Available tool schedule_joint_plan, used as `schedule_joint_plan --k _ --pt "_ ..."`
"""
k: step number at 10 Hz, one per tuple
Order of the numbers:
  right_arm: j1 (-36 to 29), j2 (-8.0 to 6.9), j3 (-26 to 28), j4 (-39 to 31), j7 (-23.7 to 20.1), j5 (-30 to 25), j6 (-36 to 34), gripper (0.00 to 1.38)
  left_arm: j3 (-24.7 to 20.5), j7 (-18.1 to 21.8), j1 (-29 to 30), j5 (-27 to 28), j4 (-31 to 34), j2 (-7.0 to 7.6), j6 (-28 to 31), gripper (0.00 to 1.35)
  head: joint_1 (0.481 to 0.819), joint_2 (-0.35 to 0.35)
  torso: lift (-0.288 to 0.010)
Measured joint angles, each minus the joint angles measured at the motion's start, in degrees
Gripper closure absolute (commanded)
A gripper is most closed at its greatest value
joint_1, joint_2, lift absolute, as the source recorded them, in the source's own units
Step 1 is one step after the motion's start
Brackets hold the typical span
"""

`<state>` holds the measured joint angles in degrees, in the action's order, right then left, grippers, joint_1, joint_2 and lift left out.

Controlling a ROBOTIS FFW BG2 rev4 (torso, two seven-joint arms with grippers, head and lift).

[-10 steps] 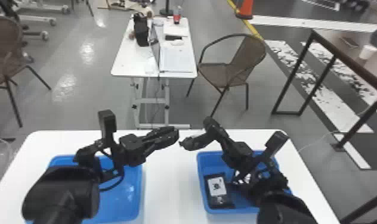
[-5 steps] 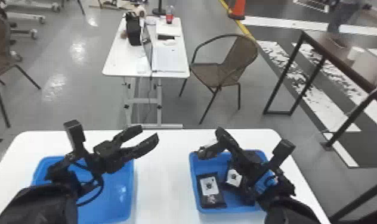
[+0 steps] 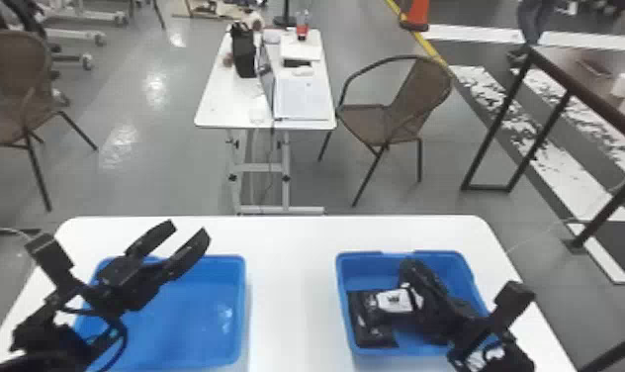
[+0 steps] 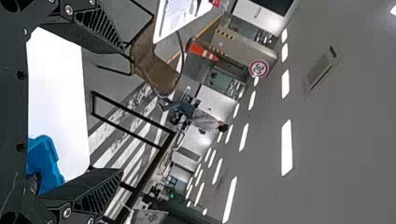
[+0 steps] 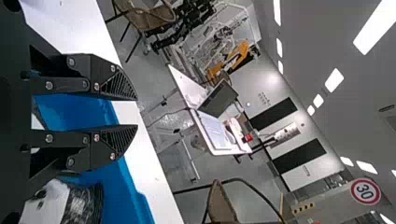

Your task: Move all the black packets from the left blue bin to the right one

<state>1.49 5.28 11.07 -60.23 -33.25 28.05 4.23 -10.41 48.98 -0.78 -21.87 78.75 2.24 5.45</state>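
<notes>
Probably finished or nearly so: in the head view, see black packets (image 3: 373, 316) inside the right bin (image 3: 371, 255) and plain blue across the left bin's (image 3: 244, 297) visible floor; can't check behind the left arm (image 3: 49, 341) or count under the right arm (image 3: 445, 316). Left wrist view: find the left gripper (image 4: 123, 108) spread wide, gripping nothing. Right wrist view: find the right gripper (image 5: 136, 112) partly open, holding nothing, near a cut-off packet (image 5: 81, 204).
</notes>
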Motion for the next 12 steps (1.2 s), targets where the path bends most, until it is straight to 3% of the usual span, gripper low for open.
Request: schedule_joint_plan --k 2,4,5,7,8,10,12 --pt "-3.1 -0.01 2.8 -3.3 2.4 -1.7 1.7 0.16 -3.1 -0.6 2.8 0.0 2.5 -0.15 0.2 0.13 0.695 -0.108 0.0" --pt "-8.4 -0.28 4.8 -11.9 4.5 -6.1 2.7 0.2 -6.8 -2.4 6.5 2.8 6.9 -1.3 -0.9 0.13 0.695 -0.106 0.0" --pt "-11.6 -1.0 5.9 -16.9 5.3 -9.0 3.3 0.2 -9.5 -4.7 9.4 5.1 10.3 -2.03 -1.3 0.13 0.695 -0.081 0.0" --pt "-17.8 -4.23 9.1 -25.1 5.6 -15.4 7.3 0.2 -14.4 -6.8 15.2 10.2 16.5 -2.22 -3.2 0.13 0.695 -0.04 0.0" --pt "-20.9 -5.03 10.8 -29.1 5.6 -18.6 8.9 0.2 -16.1 -7.5 18.0 14.0 19.9 -2.23 -3.7 0.13 0.695 -0.022 0.0" --pt "-26.7 -5.26 13.2 -33.9 5.8 -22.3 13.7 0.2 -15.7 -11.7 24.0 18.5 24.7 -2.24 -6.7 0.13 0.695 -0.029 0.0" --pt "-32.7 -5.28 13.5 -34.9 6.2 -21.1 20.0 0.2 -14.6 -12.3 27.2 18.5 25.1 -2.24 -10.8 0.13 0.695 -0.047 0.0"
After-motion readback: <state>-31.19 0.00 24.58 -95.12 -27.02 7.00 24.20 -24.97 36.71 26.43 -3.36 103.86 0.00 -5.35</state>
